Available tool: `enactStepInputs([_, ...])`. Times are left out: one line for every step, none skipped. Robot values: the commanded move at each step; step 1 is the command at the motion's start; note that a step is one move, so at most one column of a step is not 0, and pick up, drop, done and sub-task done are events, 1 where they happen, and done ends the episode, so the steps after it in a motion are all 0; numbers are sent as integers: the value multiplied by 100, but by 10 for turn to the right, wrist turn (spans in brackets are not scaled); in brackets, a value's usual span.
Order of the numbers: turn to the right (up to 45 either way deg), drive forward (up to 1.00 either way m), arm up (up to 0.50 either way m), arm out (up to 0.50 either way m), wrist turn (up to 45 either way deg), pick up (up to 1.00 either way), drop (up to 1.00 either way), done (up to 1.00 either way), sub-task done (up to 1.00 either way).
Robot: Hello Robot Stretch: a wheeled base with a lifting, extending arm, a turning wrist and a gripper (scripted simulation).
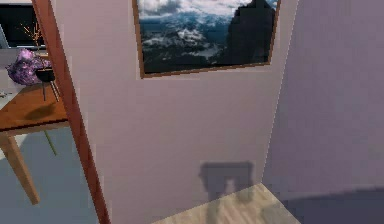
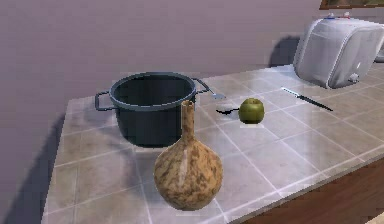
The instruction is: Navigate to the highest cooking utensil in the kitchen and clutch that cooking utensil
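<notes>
pot [image 2: 152, 105] upright, counter [image 2: 90, 150] back-left, handles left-right | knife [image 2: 306, 98] diagonal by toaster [image 2: 340, 50] | apple [image 2: 251, 110] mid | vase [image 2: 187, 170] front edge | gripper state: cannot tell

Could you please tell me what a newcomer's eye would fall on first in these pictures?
In the arm side view, a brown gourd-shaped vase stands at the front of the tiled counter, with a dark pot behind it and a green apple right of the pot. In the forward view, a framed mountain picture hangs on the wall at the top, and purple flowers stand on a wooden table at the left edge.
</notes>
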Motion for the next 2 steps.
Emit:
enactStepInputs([0, 0, 38, 0, 0, 0, 0, 0, 0])
enactStepInputs([0, 0, 0, 28, 0, 0, 0, 0, 0])
